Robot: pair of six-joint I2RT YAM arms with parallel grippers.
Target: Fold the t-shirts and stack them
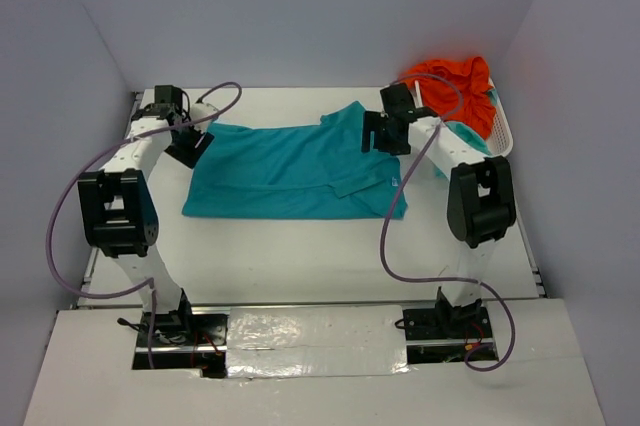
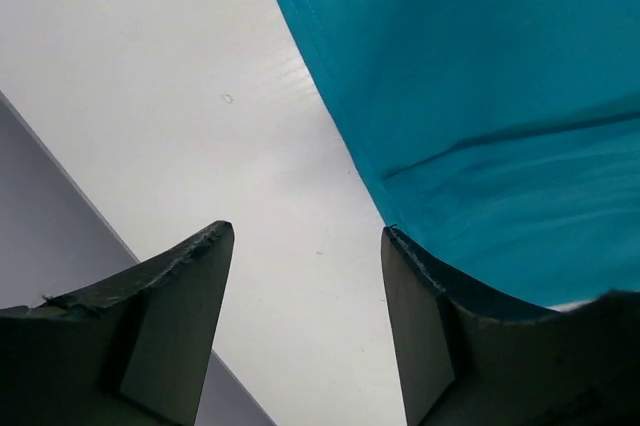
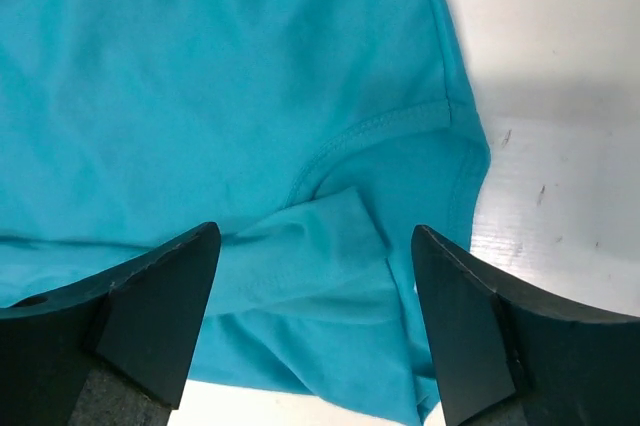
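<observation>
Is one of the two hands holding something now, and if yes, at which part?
Nothing is held. The left hand and the right hand both stand open at opposite ends of the teal t-shirt.

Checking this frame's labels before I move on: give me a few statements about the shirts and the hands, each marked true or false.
1. The teal t-shirt lies on the table between the two arms. True.
2. The orange t-shirt is spread flat on the table. False: it sits bunched in the white mesh basket at the far right.
3. The left hand is clamped on the teal t-shirt. False: its fingers stand apart, gripping nothing.
4. The right hand is open above the teal t-shirt. True.
</observation>
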